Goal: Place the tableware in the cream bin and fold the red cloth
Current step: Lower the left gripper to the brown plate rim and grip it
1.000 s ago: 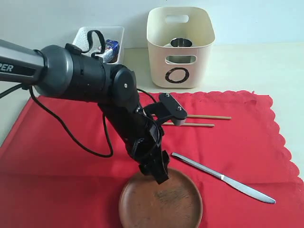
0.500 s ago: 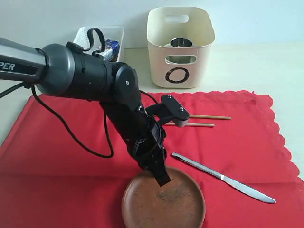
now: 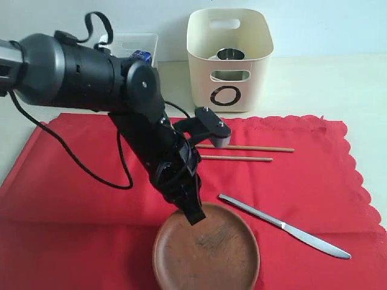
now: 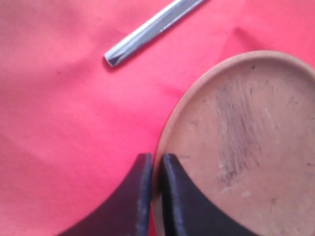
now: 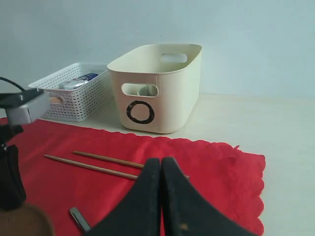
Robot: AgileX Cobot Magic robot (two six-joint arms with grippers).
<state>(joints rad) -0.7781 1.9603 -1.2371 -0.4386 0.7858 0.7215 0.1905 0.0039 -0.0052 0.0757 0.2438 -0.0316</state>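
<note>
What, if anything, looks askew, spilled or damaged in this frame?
Nothing spilled or broken. Only oddity: the wooden plate shows a dark scuffed patch across its middle, clearest in the left wrist view. The left claw is pinched on its rim; knife and chopsticks lie flat on the red cloth.

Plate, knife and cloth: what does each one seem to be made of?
Plate: probably wood, matte brown, with grain streaks and dark scuffs on its face.
Knife: metal, likely steel, polished; it shows bright reflections.
Cloth: woven fabric, matte red, with soft creases and a scalloped edge.
</note>
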